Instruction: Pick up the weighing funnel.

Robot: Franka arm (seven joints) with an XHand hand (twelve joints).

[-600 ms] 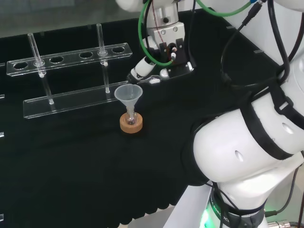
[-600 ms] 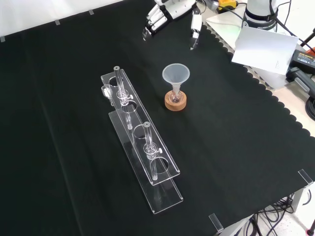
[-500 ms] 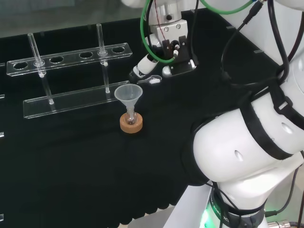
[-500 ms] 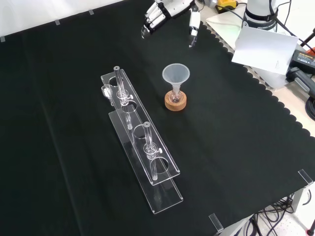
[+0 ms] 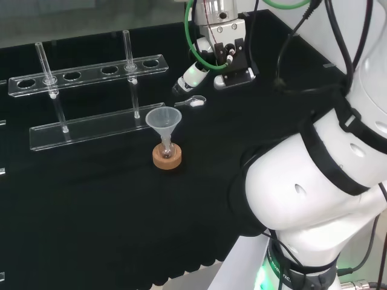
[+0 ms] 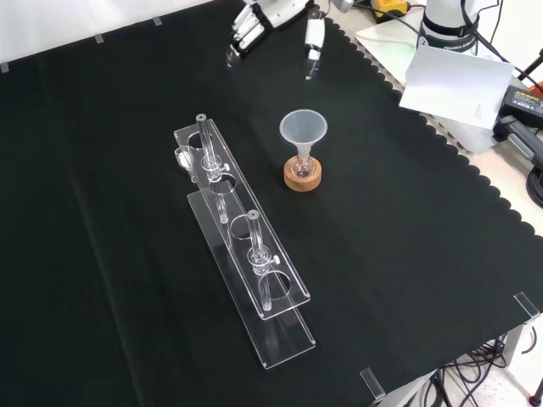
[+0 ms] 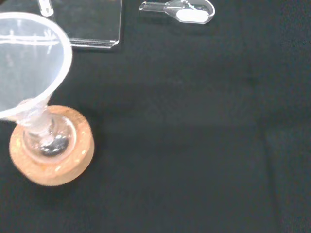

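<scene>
The weighing funnel [image 5: 192,102], a small clear scoop with white powder in it, lies flat on the black cloth to the right of the tube rack in the head view. In the wrist view the weighing funnel [image 7: 187,10] lies alone on the cloth, stem pointing toward the rack's end. The hand [image 5: 195,71] hangs above and just beyond it in the head view, fingers relaxed and spread, holding nothing. In the front view the hand [image 6: 254,15] is at the top edge, one fingertip [image 6: 312,38] pointing down.
The big funnel [image 5: 163,119] stands in a small flask on a cork ring [image 5: 167,158], nearer than the weighing funnel in the head view. A clear tube rack [image 5: 91,69] with upright tubes lies to the left. The cloth's scalloped edge [image 6: 475,170] runs along the front view's right.
The hand has drawn away from the weighing funnel, moving up and right in the head view and left in the front view. The weighing funnel stays on the cloth.
</scene>
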